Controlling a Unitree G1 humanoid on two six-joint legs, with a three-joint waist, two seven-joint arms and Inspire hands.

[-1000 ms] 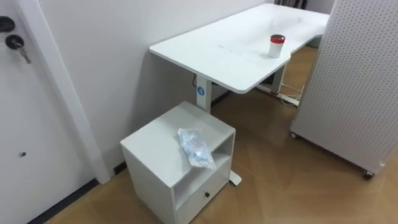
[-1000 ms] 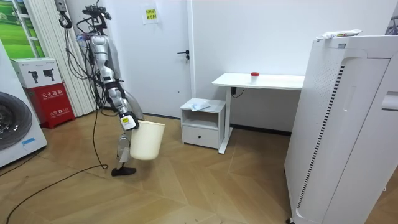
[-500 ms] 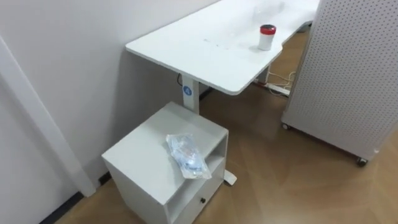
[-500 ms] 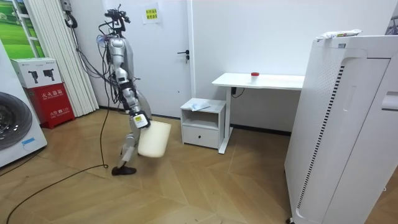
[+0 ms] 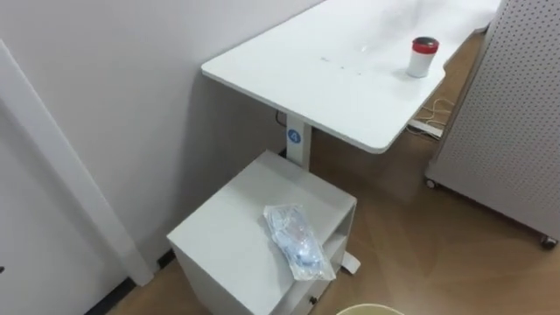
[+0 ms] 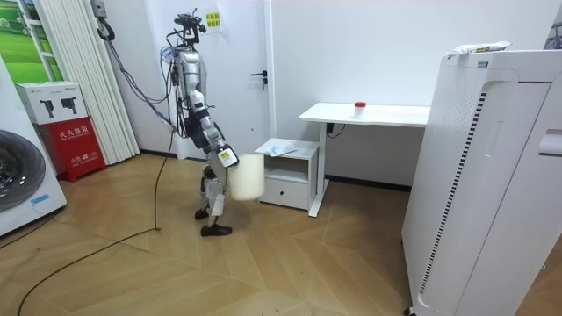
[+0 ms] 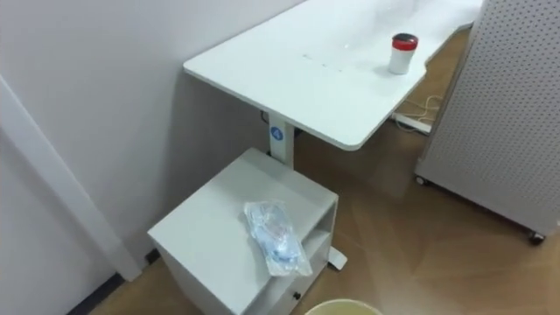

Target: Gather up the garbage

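Plastic bag (image 5: 297, 241) sat on top of the cabinet (image 5: 227, 236), bin (image 6: 247, 177) hung off your right robot hand (image 6: 226, 159) beside the cabinet, grip I couldn't tell, so you needed to step closer before reaching.

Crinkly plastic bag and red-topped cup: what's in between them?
Left eye view: bare top of the white cabinet under the crinkly clear plastic bag, the desk leg, then the bare white desk up to the red-topped white cup.

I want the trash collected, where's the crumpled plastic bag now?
In the eye views, the plastic bag lies atop the white cabinet, at its front edge, beside the desk.
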